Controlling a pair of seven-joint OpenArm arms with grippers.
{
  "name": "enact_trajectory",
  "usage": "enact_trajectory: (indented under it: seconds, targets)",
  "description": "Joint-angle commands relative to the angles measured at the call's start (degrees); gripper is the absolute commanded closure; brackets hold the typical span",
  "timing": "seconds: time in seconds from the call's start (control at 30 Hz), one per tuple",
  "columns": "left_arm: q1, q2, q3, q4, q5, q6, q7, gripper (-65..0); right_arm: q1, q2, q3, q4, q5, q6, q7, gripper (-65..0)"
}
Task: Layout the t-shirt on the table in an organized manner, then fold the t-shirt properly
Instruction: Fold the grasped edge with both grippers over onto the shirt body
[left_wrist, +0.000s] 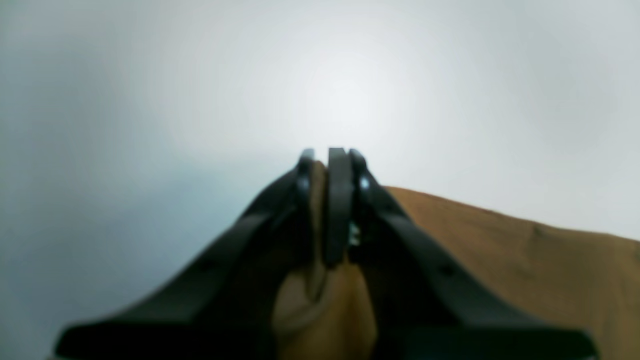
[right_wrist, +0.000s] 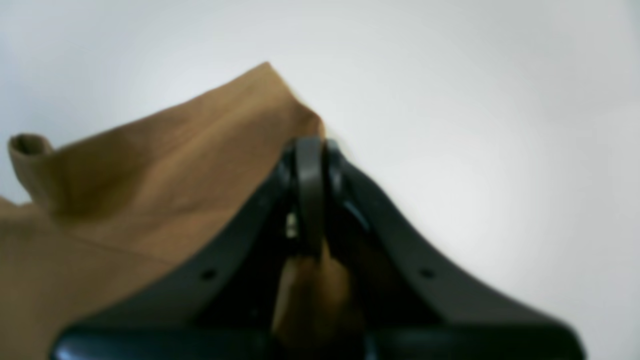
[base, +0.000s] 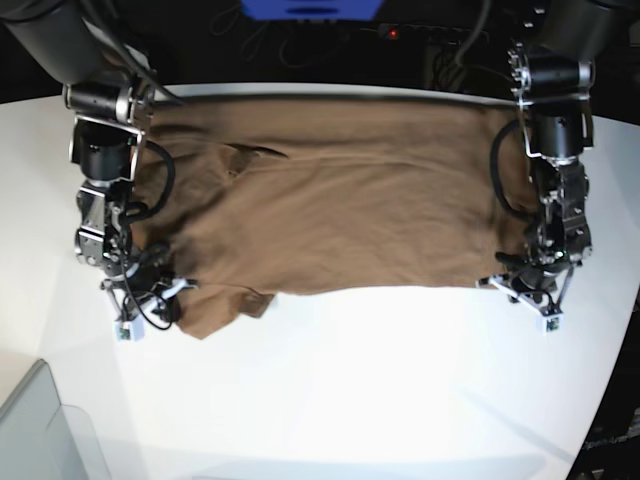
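White table (base: 350, 380) carries the t-shirt (base: 330, 210) spread wide; left pincer (left_wrist: 330, 165) and right pincer (right_wrist: 310, 150) each clamp a near corner. Thin pinches could slip, and uneven pulling would skew it.

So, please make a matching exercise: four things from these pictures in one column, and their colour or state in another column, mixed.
Things:
1. shirt
2. table
3. left gripper
4. bin

States:
A. white, smooth
B. grey, see-through, at one corner
C. brown, spread flat
D. jaws shut on the shirt's edge

Pairs: 1-C, 2-A, 3-D, 4-B
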Motion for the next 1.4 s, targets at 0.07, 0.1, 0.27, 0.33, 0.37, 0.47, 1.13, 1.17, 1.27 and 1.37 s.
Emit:
enact_trajectory:
  seconds: [0.07,0.1,0.27,0.33,0.37,0.47,1.13,1.17,1.27,1.37]
  targets:
    - [-2.3,-0.8,-0.1,3.5,-0.3,0.0,-1.2,-0.1,1.8,-0.3,4.5,2.7,0.6,0.0,1.7,0.0]
    - [-2.8,-0.8,-0.1,4.1,-0.3,0.0,-1.1,-0.1,1.8,-0.5,5.8,3.2,0.6,0.0,1.7,0.0]
    - [-3.3,-0.7,-0.1,4.9,-0.7,0.0,-1.1,-0.1,-0.6,-1.2,10.9,7.8,0.8,0.0,1.7,0.0]
    - [-3.3,-0.5,-0.1,6.1,-0.7,0.0,-1.1,-0.1,-2.7,-2.1,11.5,11.8,0.8,0.2,1.7,0.0]
    - [-3.2,-0.4,-0.1,6.8,-0.7,0.0,-1.1,-0.1,-3.8,-2.3,11.4,13.7,0.8,0.3,1.7,0.0]
    - [-2.0,-0.2,-0.2,9.7,-0.8,0.0,-1.1,-0.1,-7.6,-4.4,11.1,20.0,0.8,0.4,1.7,0.0]
    - [17.9,3.1,-10.4,30.3,-0.8,-0.6,-1.1,-0.1,-28.7,-7.7,11.5,43.4,0.8,5.0,2.2,0.0]
    - [18.9,3.1,-10.4,31.2,-0.8,-0.6,-1.1,-0.1,-29.3,-7.7,11.5,43.5,0.8,5.0,2.2,0.0]
    - [21.9,3.1,-10.4,35.2,-0.8,-0.6,-1.1,-0.1,-31.4,-7.4,12.0,43.5,1.3,5.1,2.2,0.0]
    - [25.2,3.1,-10.5,39.0,-0.8,-0.6,-1.1,-0.1,-33.3,-7.1,13.9,43.5,4.7,5.2,2.3,0.0]
